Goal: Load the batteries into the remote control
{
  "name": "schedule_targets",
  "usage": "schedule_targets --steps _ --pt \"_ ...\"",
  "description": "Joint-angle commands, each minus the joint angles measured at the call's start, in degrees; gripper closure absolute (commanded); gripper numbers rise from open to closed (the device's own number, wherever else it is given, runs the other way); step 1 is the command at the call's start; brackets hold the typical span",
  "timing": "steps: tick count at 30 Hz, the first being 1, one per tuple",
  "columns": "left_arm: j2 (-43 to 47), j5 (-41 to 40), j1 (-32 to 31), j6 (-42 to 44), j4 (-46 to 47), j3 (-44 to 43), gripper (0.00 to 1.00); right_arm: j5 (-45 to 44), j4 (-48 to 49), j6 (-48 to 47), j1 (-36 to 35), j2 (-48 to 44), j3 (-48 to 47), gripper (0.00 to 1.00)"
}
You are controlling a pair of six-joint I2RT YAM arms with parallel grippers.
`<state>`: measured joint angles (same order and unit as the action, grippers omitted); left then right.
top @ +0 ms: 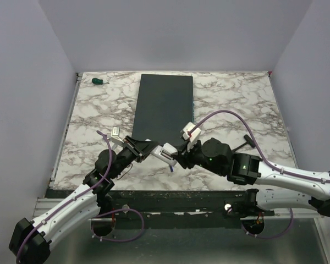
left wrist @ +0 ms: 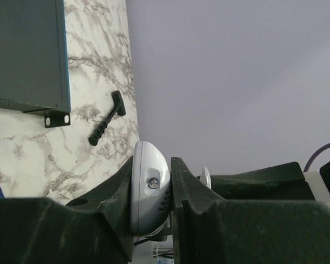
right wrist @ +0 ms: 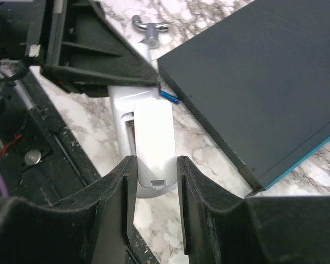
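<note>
Step looks like freeing the cover [right wrist: 154,137]: your left hand [left wrist: 152,176] clamps the remote [right wrist: 121,107] mid-frame, your right hand [right wrist: 155,165] pinches its cover end. A battery [right wrist: 169,97] lies on the counter [right wrist: 203,144]; slide the cover off squarely.

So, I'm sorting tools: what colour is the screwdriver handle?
Green; the screwdriver shows best in the top view.

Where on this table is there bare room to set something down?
Bare marble right of the dark grey slab, behind the black T-shaped tool; also left of it, between the green-handled screwdriver and the left gripper. Crowded in front: that and the right gripper meet on the remote control.
</note>
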<state>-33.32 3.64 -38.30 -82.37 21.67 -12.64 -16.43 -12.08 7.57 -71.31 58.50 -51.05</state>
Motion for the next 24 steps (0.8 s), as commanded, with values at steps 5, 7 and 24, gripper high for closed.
schedule_targets --steps 5,7,24 --pt "6.04 -2.26 0.31 -0.32 -11.44 0.52 1.0 -14.67 -1.15 5.55 -0.25 6.85 -2.28 0.63" --pt "8.52 -2.65 0.28 -0.27 -14.03 1.63 1.0 -16.42 0.08 6.1 0.28 8.44 -2.38 0.63" --pt "24.43 -6.98 0.32 4.03 -33.8 0.49 1.0 -0.85 19.51 2.38 20.48 32.86 0.69 0.63"
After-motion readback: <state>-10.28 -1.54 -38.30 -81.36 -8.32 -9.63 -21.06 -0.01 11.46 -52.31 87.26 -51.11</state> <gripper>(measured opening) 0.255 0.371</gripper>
